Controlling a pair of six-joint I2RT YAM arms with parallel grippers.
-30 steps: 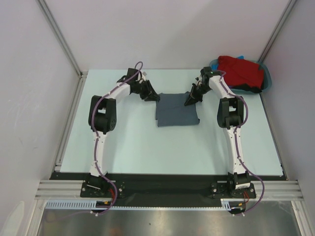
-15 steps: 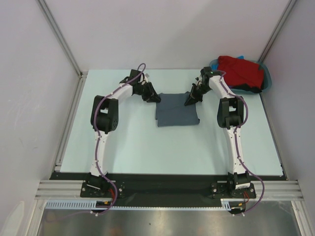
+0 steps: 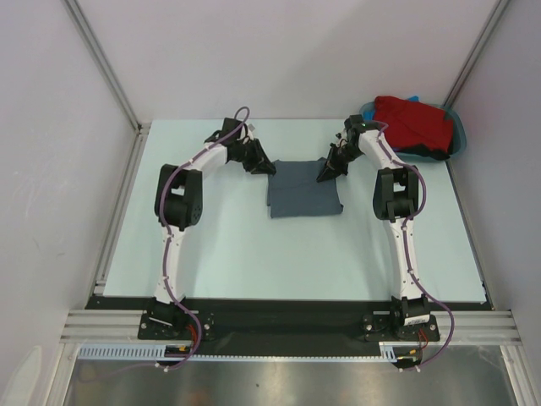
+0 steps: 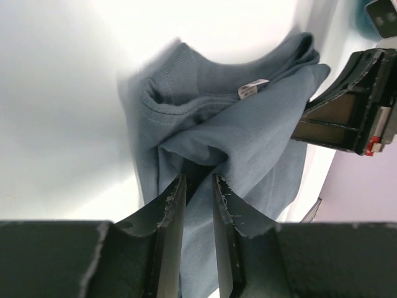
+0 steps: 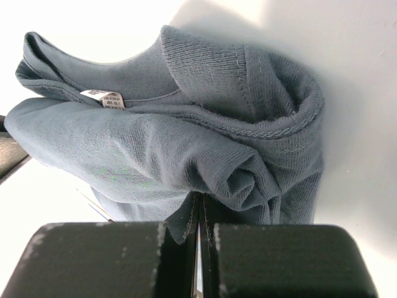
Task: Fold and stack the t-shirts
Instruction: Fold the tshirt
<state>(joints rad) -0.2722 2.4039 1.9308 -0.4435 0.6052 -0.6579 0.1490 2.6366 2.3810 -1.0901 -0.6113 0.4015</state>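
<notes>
The grey t-shirt (image 3: pixel 303 188) lies as a folded rectangle on the pale worktop (image 3: pixel 228 254), at mid-width and toward the far side. Its collar and white neck label (image 5: pixel 102 98) sit at the far edge. The left end effector (image 3: pixel 269 167) is at the shirt's far left corner, its jaws part open just above the cloth. The right end effector (image 3: pixel 325 175) is at the far right corner, clenched tight on a bunched fold.

The step in hand looks like another fold of this 1st shirt. Once both far corners are pinched, the next move calls for lifting them together and carrying the far edge toward the near edge. The 2 arms should stay level so the cloth does not skew.

The red t-shirt (image 3: pixel 412 123) waits heaped in the teal tub (image 3: pixel 461 135) at the far right corner, with dark cloth under it. Open worktop lies near and left of the grey shirt, while the tub and the right wall crowd the right arm.
</notes>
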